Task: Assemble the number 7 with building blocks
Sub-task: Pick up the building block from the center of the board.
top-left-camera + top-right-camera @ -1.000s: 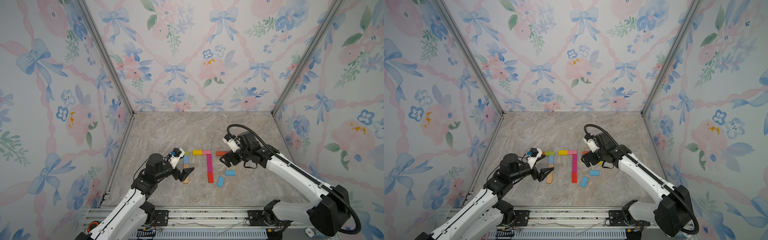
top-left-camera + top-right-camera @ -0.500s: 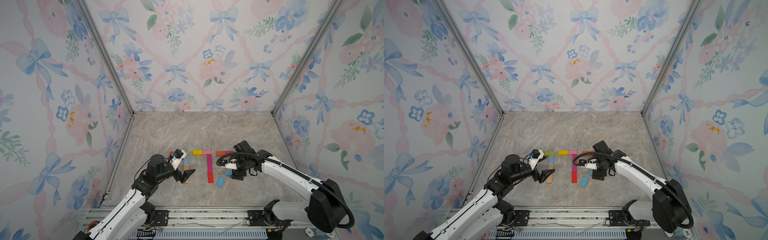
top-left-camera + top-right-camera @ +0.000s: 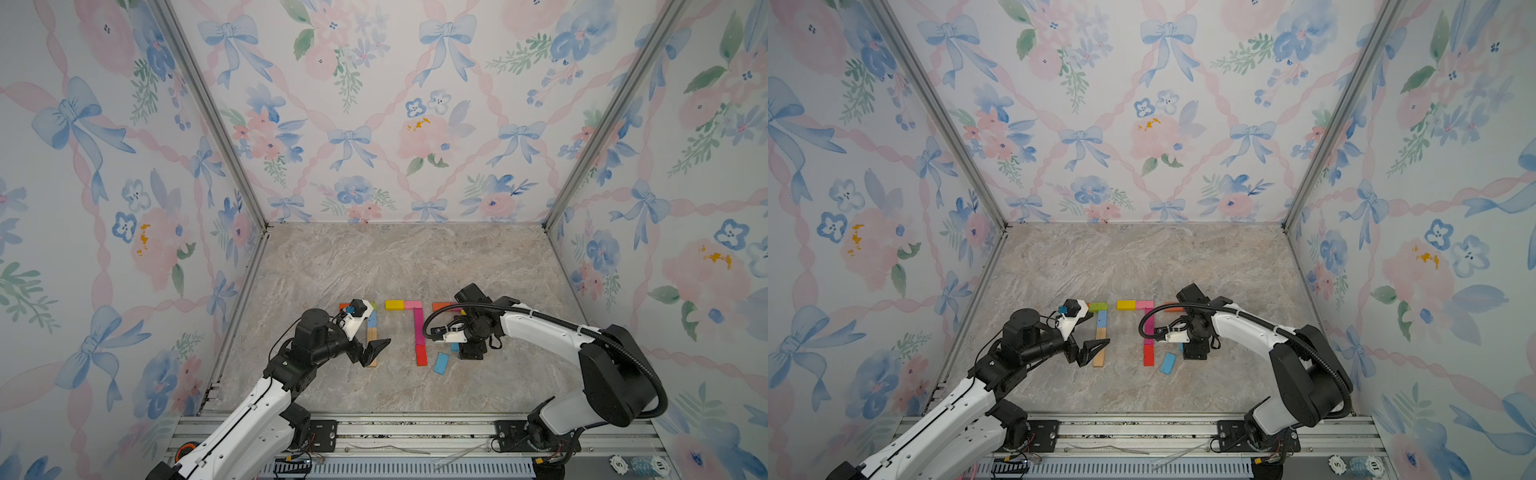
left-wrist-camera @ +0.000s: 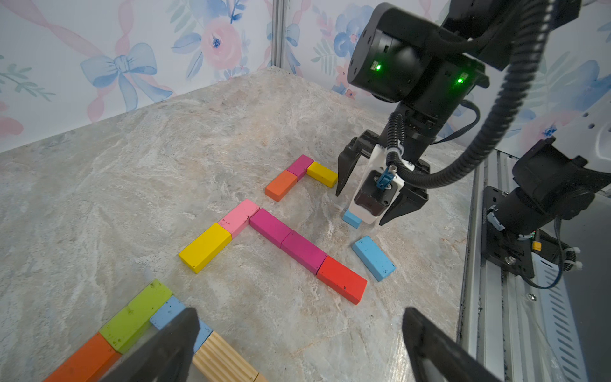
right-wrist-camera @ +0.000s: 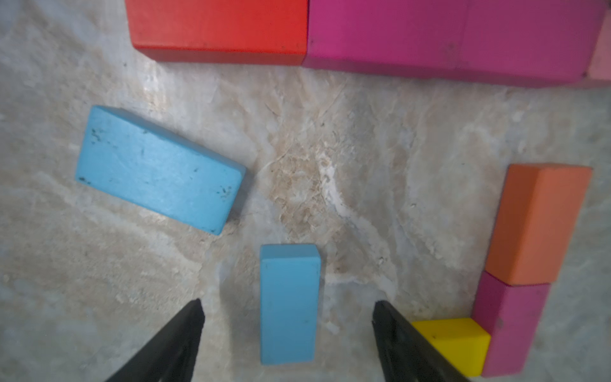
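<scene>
- two sevens look finished on the desk (image 3: 374,257): the left seven (image 3: 1101,320), in orange, green, blue and plain wood, and the middle seven (image 4: 271,228), in yellow, pink and magenta, ending with a red block (image 4: 342,279).
- the right seven (image 4: 299,167) has only an orange and magenta top bar and a yellow block (image 4: 322,174) starting the stem; i judge the rest of the stem is left to do.
- two building blocks are loose: the tilted blue block (image 5: 158,168) lies near the red block, and the small blue block (image 5: 289,304) lies near the yellow block, not touching it.
- the right arm reaches low over the desk. the right fingers (image 5: 172,350) point down and are open, one on each side of the small blue block, with a gap on both sides and nothing held.
- the left arm hovers over the left seven. the left fingers (image 4: 165,350) are wide open and empty.
</scene>
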`<state>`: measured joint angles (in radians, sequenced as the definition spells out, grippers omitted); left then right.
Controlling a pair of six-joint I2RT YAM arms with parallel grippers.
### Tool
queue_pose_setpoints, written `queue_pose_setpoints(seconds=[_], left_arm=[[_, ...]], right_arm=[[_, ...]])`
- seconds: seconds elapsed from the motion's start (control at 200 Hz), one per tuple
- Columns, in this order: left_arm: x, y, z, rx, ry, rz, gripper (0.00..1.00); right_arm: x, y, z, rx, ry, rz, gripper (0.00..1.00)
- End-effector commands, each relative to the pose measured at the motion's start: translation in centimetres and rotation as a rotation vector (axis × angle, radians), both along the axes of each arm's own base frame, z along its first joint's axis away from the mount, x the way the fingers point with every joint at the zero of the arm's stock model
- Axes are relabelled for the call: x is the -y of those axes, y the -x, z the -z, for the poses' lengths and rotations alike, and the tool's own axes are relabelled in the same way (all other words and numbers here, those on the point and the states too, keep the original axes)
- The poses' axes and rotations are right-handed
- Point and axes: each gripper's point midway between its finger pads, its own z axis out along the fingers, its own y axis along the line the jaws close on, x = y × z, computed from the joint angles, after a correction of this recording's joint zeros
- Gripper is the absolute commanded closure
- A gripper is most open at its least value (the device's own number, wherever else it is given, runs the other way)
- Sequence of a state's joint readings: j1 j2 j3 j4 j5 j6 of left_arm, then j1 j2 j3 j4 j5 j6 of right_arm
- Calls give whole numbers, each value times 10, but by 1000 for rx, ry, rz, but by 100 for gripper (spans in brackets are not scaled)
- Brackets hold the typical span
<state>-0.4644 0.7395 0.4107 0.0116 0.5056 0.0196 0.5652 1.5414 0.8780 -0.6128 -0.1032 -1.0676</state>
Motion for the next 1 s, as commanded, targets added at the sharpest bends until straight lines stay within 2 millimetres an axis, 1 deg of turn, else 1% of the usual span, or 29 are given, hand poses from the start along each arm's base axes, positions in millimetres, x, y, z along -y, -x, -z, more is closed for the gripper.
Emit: queue_pose_setpoints(seconds=[0.0,0.055,0.125,0.2,0.245,0.36,0.395,0.485,0.53,0.545,0.575,0.67,0.755,0.85,0.995], left_arm=[[1,2,2,7,-11,12,2],[1,3,2,6,-9,18,2],[2,3,2,4,-8,20,2],[2,3,2,4,-9,20,2],[2,3,2,4,-9,20,2],[2,3,2,4,-9,20,2],[2,3,3,3,-8,22,2],[2,4,2,4,-7,25,2],[2,4,1,5,-6,25,2],[3,4,1,4,-5,26,2],[2,4,1,6,-4,26,2],[2,4,0,6,-3,24,2],[3,5,0,7,-4,25,2],[3,5,1,7,-5,24,2],[3,4,0,6,-5,22,2]], right_arm=[[-5,-12,0,4,-7,9,20],[-4,-14,3,-11,-7,20,21],[-3,-16,7,-31,-8,32,25],[2,-13,12,-57,8,37,30],[3,-11,15,-66,14,37,36],[5,-6,18,-76,22,45,57],[5,-4,18,-78,20,50,61],[3,-1,15,-73,11,65,70],[-1,-1,11,-68,-11,83,78],[-3,-2,9,-63,-22,93,81],[-6,-3,4,-57,-45,116,83],[-14,-8,-17,2,-124,184,85],[-18,-14,-41,76,-203,252,85],[-13,-22,-70,148,-276,377,85],[0,-36,-117,210,-467,675,85]])
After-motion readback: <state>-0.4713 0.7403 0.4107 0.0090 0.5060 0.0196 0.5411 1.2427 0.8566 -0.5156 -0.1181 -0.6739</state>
